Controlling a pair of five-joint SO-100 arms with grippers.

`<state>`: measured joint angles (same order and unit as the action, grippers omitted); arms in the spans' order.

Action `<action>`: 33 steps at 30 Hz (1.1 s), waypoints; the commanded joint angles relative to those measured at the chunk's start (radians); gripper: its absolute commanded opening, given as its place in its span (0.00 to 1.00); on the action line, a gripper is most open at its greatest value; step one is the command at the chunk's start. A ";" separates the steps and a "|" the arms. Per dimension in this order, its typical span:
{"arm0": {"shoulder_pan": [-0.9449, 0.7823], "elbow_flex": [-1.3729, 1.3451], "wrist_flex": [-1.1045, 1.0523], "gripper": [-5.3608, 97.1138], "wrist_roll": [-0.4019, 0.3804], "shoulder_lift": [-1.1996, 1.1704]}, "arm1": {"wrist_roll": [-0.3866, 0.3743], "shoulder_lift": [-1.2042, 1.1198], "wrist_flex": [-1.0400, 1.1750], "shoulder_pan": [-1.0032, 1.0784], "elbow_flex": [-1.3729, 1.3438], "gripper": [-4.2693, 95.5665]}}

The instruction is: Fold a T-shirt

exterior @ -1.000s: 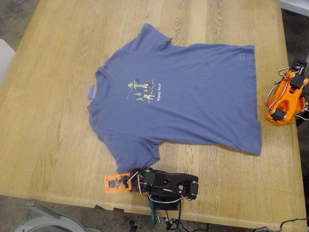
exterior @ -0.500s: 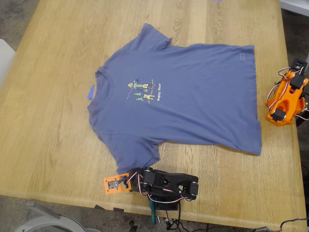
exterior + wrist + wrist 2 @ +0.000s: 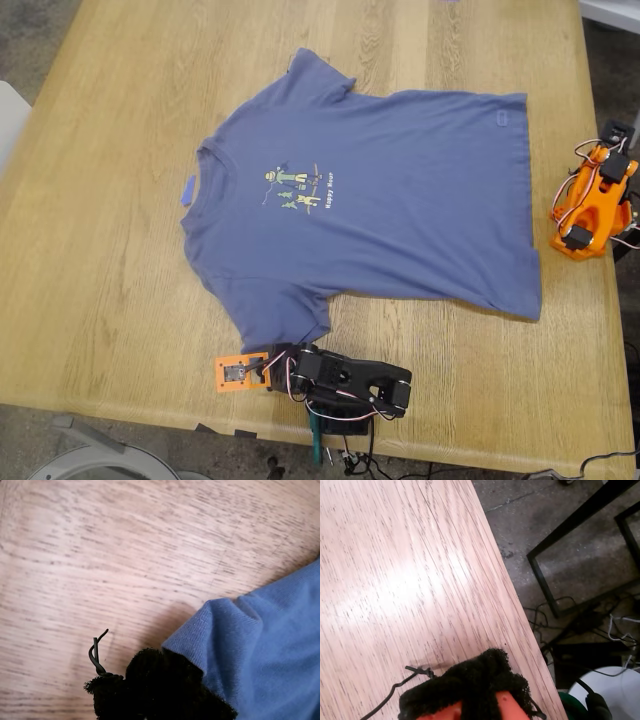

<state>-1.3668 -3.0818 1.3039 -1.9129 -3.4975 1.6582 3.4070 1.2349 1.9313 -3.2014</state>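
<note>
shirt (image 3: 370, 200) lay flat, unfolded. my first gripper (image 3: 160, 690) was at sleeve hem (image 3: 192, 632), my second gripper (image 3: 470, 690) over bare table (image 3: 395, 570); couldn't tell either's jaws. next: grab sleeve, I reckoned.

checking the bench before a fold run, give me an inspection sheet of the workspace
surface: wooden table, bare around the job
job's things: T-shirt spread flat, print up, collar toward the exterior view's left, not yet folded
clutter: small blue tape scrap beside the collar
grippers: my first gripper sits at a sleeve corner; my second gripper is over bare wood near the table edge; jaws hidden on both, so open or shut cannot be told
cables: loose wires on the orange arm; floor cables tangled below the table edge
surroundings: black metal frame on a grey floor
</note>
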 commanded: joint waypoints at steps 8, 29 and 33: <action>-0.002 0.028 -0.331 0.21 0.046 -0.114 | -0.008 0.000 -0.183 -0.152 0.081 0.12; 0.210 0.388 -0.149 0.55 0.094 -0.049 | -0.044 0.000 -0.242 -0.515 0.549 0.38; 0.229 0.537 -0.133 0.55 0.106 0.095 | -0.032 -0.002 -0.183 -0.681 0.620 0.38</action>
<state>-1.1520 -2.7259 1.1704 -1.8178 -3.4607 1.6199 3.3978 1.0370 1.3116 -2.6569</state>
